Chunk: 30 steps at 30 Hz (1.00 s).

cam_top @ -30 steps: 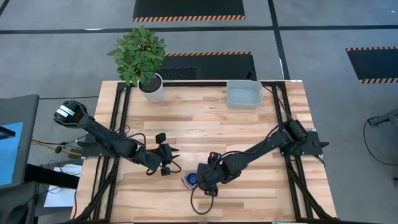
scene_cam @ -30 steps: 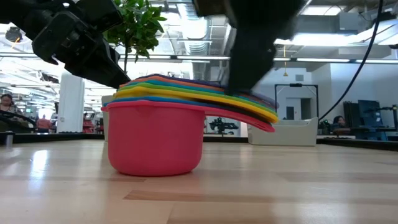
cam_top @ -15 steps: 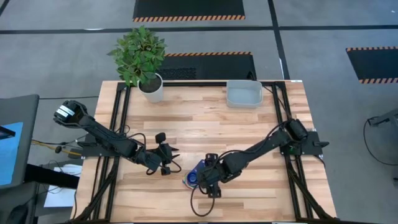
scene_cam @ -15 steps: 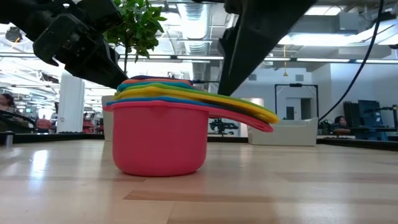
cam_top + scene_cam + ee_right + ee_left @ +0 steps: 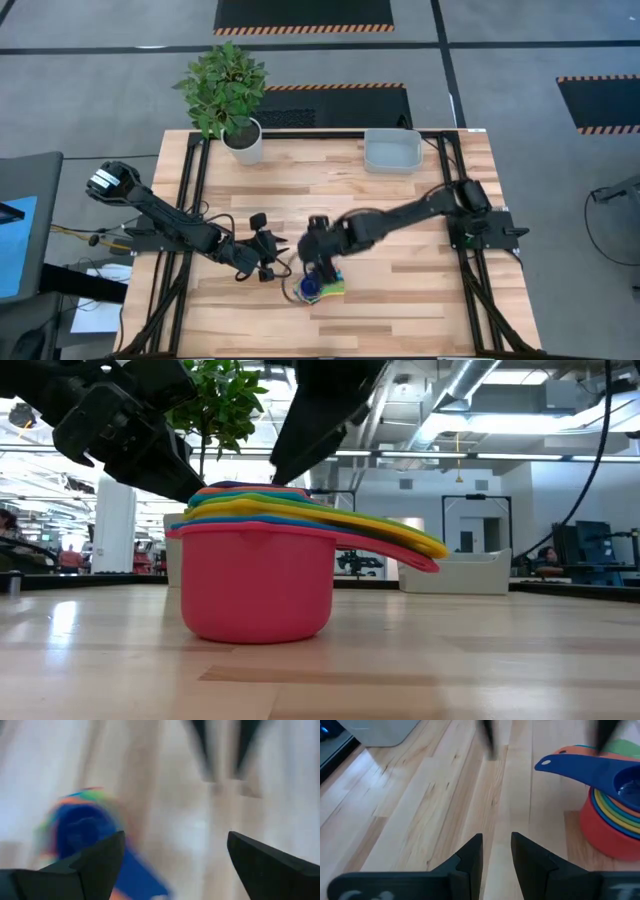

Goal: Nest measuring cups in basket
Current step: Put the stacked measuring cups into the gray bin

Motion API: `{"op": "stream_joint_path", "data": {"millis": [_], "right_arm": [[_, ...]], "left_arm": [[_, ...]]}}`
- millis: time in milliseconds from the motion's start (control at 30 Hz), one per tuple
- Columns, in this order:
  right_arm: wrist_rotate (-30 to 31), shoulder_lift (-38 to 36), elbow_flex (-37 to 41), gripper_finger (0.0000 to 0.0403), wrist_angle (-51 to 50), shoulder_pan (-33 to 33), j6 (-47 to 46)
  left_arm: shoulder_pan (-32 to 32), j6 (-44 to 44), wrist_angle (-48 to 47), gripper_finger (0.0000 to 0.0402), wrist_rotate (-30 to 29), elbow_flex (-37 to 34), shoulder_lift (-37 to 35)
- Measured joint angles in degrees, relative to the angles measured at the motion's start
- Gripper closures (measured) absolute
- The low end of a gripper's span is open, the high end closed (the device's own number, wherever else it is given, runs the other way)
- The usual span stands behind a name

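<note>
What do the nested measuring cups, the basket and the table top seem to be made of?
Measuring cups: probably plastic, smooth with a soft sheen and bright solid colours. Basket: likely plastic, pale grey-blue with rounded corners. Table top: wood, visible planks and grain, light finish.

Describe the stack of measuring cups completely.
The measuring cups are nested in one stack standing upright on the wooden table, not in the basket. The biggest, red and glossy plastic, forms the base; orange, yellow, green and light blue rims layer inside, with a dark blue cup on top. Their flat handles fan out to one side. Nothing grips them: the open right gripper hovers just above.
</note>
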<state>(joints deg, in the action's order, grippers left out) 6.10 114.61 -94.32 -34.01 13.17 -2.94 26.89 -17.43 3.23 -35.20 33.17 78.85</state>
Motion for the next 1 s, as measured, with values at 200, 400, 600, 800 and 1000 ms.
{"op": "stream_joint_path", "data": {"millis": [200, 400, 600, 800, 1000], "right_arm": [[-3.9, 3.4, 0.1, 0.0123, 1.5, -2.9, -1.9], [-5.9, 7.2, 0.0, 0.0203, 1.1, -1.4, -2.5], [-6.6, 7.4, 0.1, 0.0273, -0.6, 0.8, -5.9], [-5.9, 5.4, 0.1, 0.0309, -2.3, 2.8, -9.6], [-6.0, 5.0, 0.1, 0.0312, -4.3, 4.5, -13.8]], "left_arm": [[0.0, -0.8, -1.6, 0.031, 0.0, 0.0, 0.0], [0.0, -2.1, -2.7, 0.031, 0.1, 0.0, 0.0], [0.0, -2.3, -2.5, 0.031, 0.0, 0.0, 0.0], [0.0, -2.3, -2.4, 0.031, 0.0, 0.0, 0.0], [0.0, -2.5, -2.4, 0.031, -0.1, 0.0, 0.0]]}}
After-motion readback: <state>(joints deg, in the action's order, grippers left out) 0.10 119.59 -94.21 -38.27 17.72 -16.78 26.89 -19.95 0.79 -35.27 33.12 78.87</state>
